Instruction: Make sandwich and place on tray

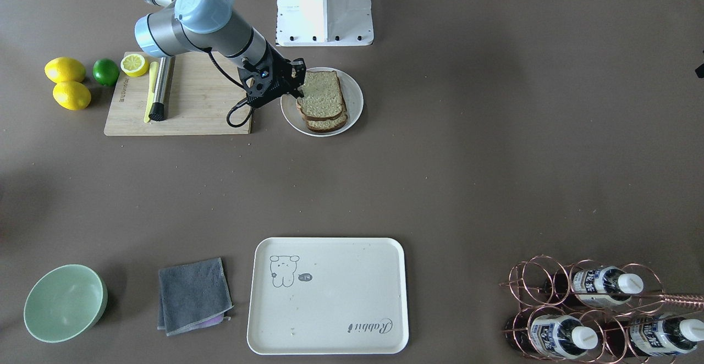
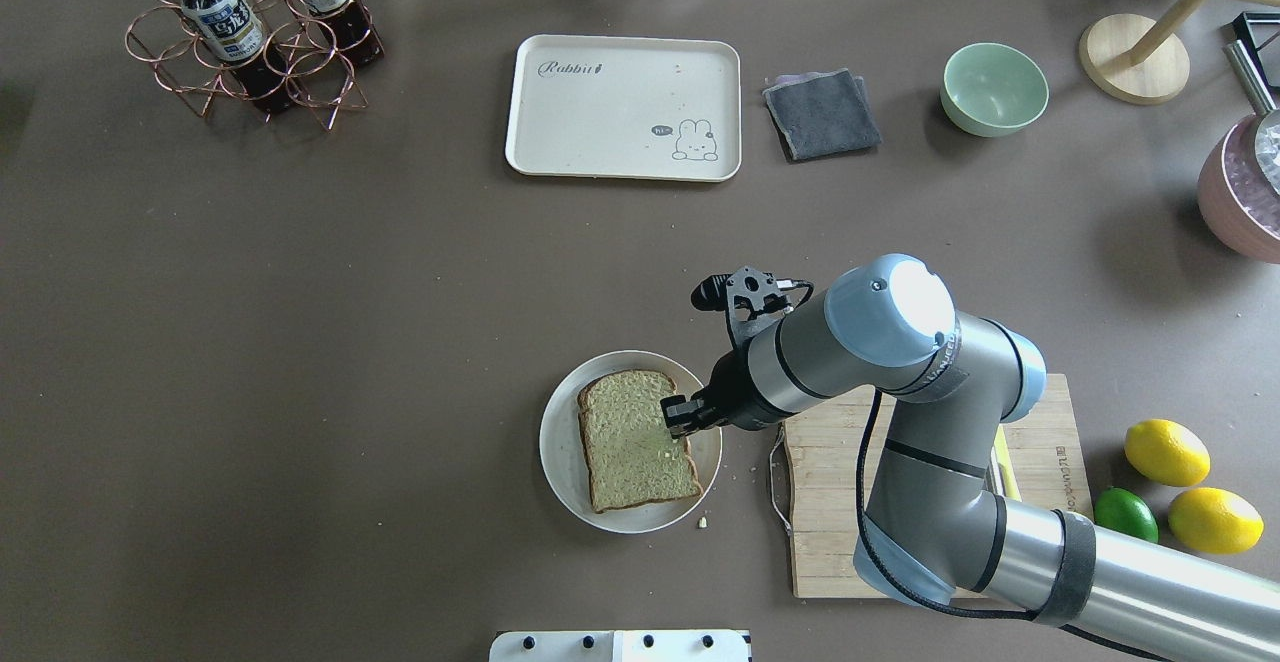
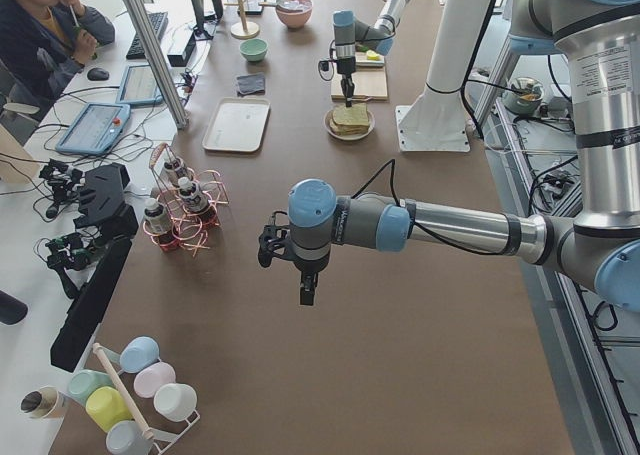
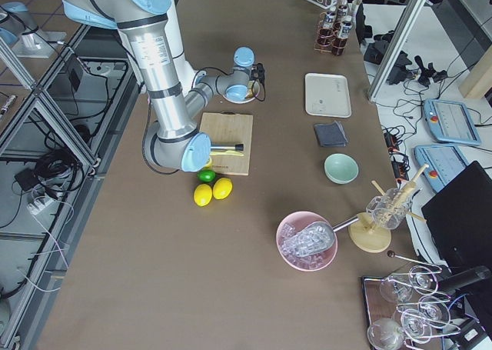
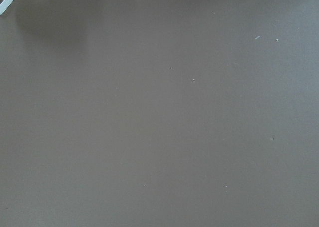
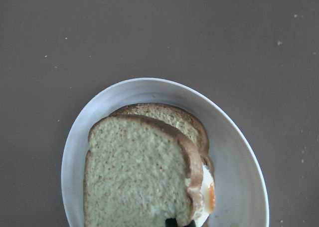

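The sandwich [image 1: 322,95] lies on a round white plate [image 1: 355,97]: two speckled bread slices, the top one shifted off the lower. The fried egg [image 6: 208,194] peeks out between them in the right wrist view. My right gripper [image 2: 678,420] stands at the sandwich's edge [image 2: 635,442] nearest the cutting board, its fingers pinched on that edge; the fingertips [image 6: 172,222] show at the view's bottom. The cream tray [image 1: 330,303] lies empty across the table, far from the plate. My left gripper [image 3: 305,293] hovers over bare table; I cannot tell if it is open.
A wooden cutting board [image 1: 192,103] with a half lemon and a dark-tipped metal tool lies beside the plate. Two lemons [image 1: 66,81] and a lime lie past it. A grey cloth [image 1: 192,295] and a green bowl [image 1: 65,302] sit beside the tray. A copper bottle rack [image 1: 594,309] stands at a corner.
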Robot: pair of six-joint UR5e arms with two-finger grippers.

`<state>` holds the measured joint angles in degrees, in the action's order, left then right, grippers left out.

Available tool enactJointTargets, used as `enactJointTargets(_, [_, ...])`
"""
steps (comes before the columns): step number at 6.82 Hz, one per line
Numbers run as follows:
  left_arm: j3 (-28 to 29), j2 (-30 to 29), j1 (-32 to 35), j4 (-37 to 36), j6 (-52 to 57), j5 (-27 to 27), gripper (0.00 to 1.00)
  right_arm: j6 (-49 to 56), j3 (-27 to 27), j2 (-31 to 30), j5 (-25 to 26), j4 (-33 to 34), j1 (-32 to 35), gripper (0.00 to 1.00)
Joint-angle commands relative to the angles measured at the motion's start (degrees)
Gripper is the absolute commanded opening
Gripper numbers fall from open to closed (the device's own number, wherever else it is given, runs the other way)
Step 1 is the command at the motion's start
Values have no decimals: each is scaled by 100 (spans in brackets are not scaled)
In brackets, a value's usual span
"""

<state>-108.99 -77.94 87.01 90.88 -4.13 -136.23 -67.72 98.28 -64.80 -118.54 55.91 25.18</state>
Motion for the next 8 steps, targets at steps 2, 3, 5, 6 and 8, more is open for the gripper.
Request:
enactJointTargets(2, [9,-19,-9,0,-148,-9,98,-22,-63,20,111,8,-39,49])
enactJointTargets(3, [-87,-63,-287,279,-932,-79,98,-83,-63,20,251,-1,-39,99])
enactJointTargets(5, [-105,-177,-1338,1425,-2941,-53,98,-83,-11,-15,227,139,240,100])
enactJointTargets(6, [-97,-221,-2050,2372,-4258,-18,98,-66,138,-50,148,558,503,100])
enactJointTargets(8, [-201,-1070,-3473,2769,-6406,690,97,118,708,-164,-508,1770,1249,100])
